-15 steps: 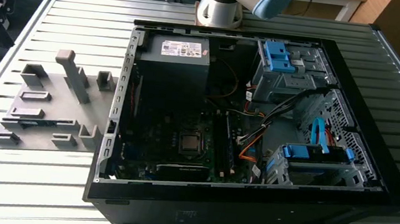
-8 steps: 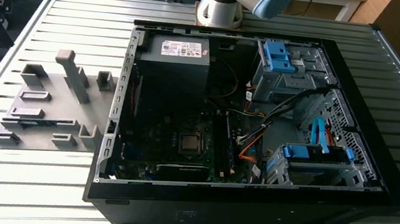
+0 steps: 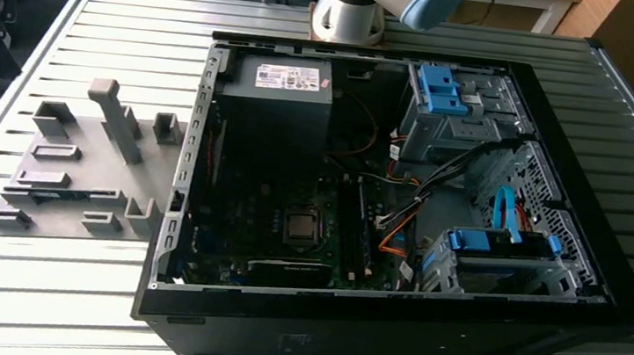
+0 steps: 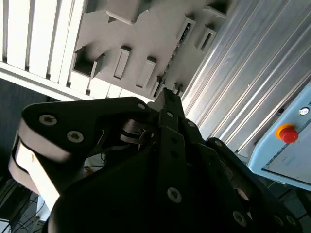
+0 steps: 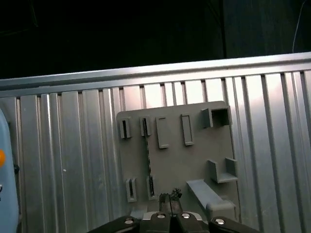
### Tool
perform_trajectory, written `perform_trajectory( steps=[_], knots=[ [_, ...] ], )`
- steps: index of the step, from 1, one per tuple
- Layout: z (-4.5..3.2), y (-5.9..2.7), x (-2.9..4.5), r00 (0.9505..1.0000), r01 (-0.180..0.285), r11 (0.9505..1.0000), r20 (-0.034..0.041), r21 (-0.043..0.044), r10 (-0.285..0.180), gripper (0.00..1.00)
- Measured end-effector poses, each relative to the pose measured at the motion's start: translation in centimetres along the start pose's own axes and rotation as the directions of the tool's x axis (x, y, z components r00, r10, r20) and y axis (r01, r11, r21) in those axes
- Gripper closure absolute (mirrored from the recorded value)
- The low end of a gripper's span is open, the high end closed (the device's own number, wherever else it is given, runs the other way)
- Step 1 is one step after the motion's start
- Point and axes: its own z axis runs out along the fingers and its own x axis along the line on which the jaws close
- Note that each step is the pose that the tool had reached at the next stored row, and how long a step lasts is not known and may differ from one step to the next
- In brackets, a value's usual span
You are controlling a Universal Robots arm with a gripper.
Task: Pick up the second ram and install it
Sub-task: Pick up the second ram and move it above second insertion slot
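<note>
Gripper (image 5: pixel 170 196) hangs above the grey holder (image 5: pixel 194 165) on the slatted table (image 5: pixel 73 170), fingertips pressed together with nothing between them. Second ram (image 5: pixel 148 160) stands on edge in the holder's slots, untouched. Probably a light, stiff, thin, fragile board. Best pinched across its flat faces near mid-length.

Second ram (image 5: pixel 148 160) edge-on, face hidden, arm (image 3: pixel 352 9) beyond exterior view's top edge.
</note>
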Motion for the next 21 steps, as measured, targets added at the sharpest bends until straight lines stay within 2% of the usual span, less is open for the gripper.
perform_trajectory(
  steps=[6, 10, 11, 12, 14, 16, 17, 19, 21],
  knots=[
    [0.34, -0.02, 0.07, 0.9968, 0.08, 0.9968, -0.0031, -0.0007, -0.08, 0.89],
    [0.37, 0.03, 0.2, 0.9958, 0.092, 0.9958, -0.0036, 0.0016, -0.092, 0.89],
    [0.38, 0.03, 0.21, 0.9957, 0.093, 0.9957, -0.0037, 0.0021, -0.093, 0.83],
    [0.41, 0.04, 0.23, 0.9957, 0.093, 0.9957, -0.0035, 0.0032, -0.093, 0.83],
    [0.58, 0.1, 0.35, 0.9955, 0.095, 0.9955, -0.0037, 0.0058, -0.095, 0.71],
    [0.85, 0.15, 0.51, 0.9947, 0.103, 0.9947, -0.0036, 0.0067, -0.103, 0.71],
    [0.99, 0.18, 0.59, 0.9942, 0.108, 0.9941, -0.0035, 0.0064, -0.108, 0.64],
    [1.23, 0.23, 0.85, 0.9939, 0.11, 0.9939, 0.0022, 0.0062, -0.11, 0.64],
    [1.56, 0.26, 1.05, 0.994, 0.109, 0.994, 0.0038, 0.0066, -0.109, 0.64]
  ],
)
